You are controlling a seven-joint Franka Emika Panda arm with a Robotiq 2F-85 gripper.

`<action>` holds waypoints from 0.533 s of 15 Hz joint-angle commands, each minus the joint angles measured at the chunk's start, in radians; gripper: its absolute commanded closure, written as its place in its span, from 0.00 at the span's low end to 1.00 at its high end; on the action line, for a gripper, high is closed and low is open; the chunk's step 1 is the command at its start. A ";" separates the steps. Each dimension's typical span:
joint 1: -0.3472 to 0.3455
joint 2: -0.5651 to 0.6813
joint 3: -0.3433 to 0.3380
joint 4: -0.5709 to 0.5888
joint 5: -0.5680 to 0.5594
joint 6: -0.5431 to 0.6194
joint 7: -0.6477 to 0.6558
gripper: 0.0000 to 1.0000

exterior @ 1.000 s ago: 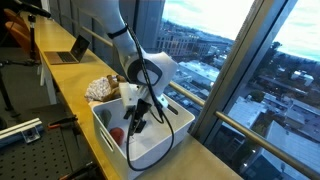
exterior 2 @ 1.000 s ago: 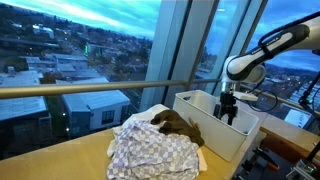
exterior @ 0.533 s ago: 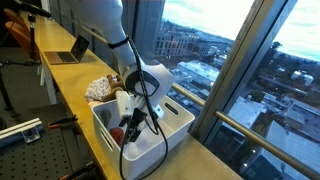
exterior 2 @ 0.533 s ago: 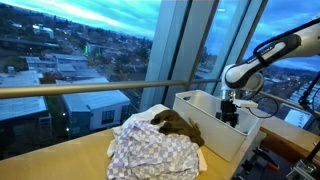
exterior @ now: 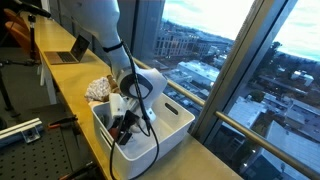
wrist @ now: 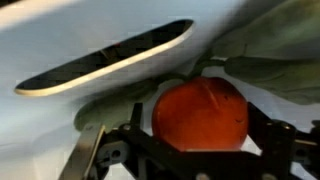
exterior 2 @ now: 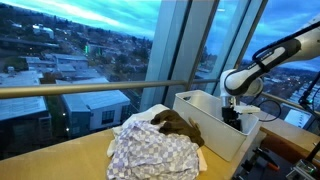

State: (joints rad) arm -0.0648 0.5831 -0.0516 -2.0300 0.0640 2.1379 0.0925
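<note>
a: claw (wrist: 195, 152) lowered inside the white bin (exterior: 176, 119). state?
b: released, jaws spread wide. the orange-red ball (wrist: 200, 112) sits between them, beside the green leaves (wrist: 272, 68).
a: hazard?
b: the round ball may roll off a closing jaw, or the leaves beside it may get pinched with it.

Cool daylight floods through the windows I watch; my wrist view is dim, soft and blurred close up.

Both exterior views mid-range, from opposite sides, sharing white bin (exterior: 175, 122); wrist view close-up inside it.
</note>
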 commanded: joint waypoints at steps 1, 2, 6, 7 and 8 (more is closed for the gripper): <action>0.038 0.001 -0.008 -0.011 -0.023 -0.017 0.046 0.35; 0.043 -0.005 -0.009 -0.016 -0.024 -0.016 0.052 0.42; 0.045 -0.051 -0.012 -0.011 -0.023 -0.032 0.060 0.72; 0.044 -0.072 -0.014 -0.009 -0.024 -0.036 0.061 0.78; 0.045 -0.088 -0.016 -0.005 -0.028 -0.040 0.063 0.87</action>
State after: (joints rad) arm -0.0278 0.5637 -0.0532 -2.0352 0.0546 2.1378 0.1385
